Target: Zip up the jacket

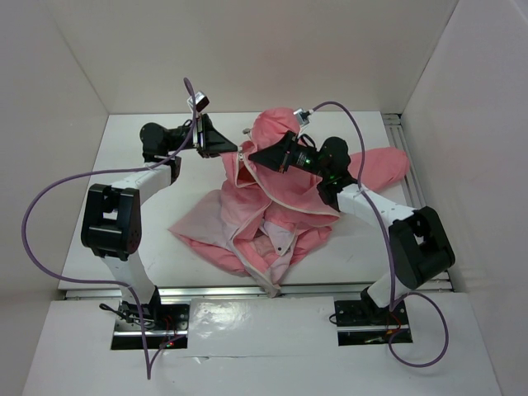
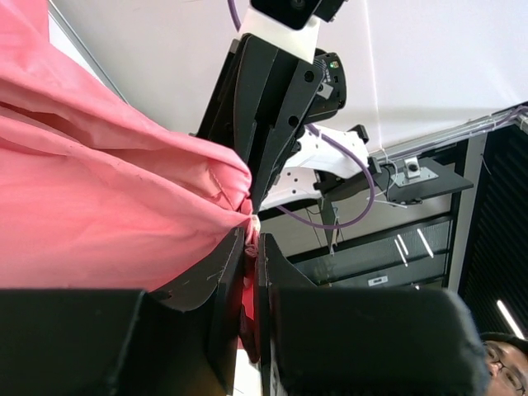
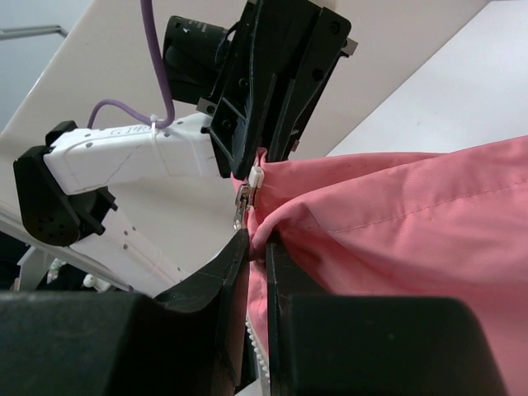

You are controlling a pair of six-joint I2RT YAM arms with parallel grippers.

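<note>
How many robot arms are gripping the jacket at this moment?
2. The left arm pinches the jacket at its far end; the right arm pinches it beside, by the zipper pull.

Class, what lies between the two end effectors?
A short stretch of the jacket edge carrying the zipper slider, clearest in the right wrist view.

Large thin salmon-pink fabric jacket (image 1: 289,194), crumpled in a heap on the white table (image 1: 124,165), centre to right.

Front open. Paler pinkish-white lining (image 1: 206,224) turned out on the left side and at the near edge.

One sleeve (image 1: 384,165) stretched out flat to the far right.

Long light-coloured zipper (image 1: 244,169) unjoined. Small metal slider (image 3: 245,202) with white pull hangs at the lifted edge.

That far-left edge is raised off the table, the fabric taut and bunched, pinched between the left gripper (image 1: 233,147) and the right gripper (image 1: 256,157), which sit close together.
</note>
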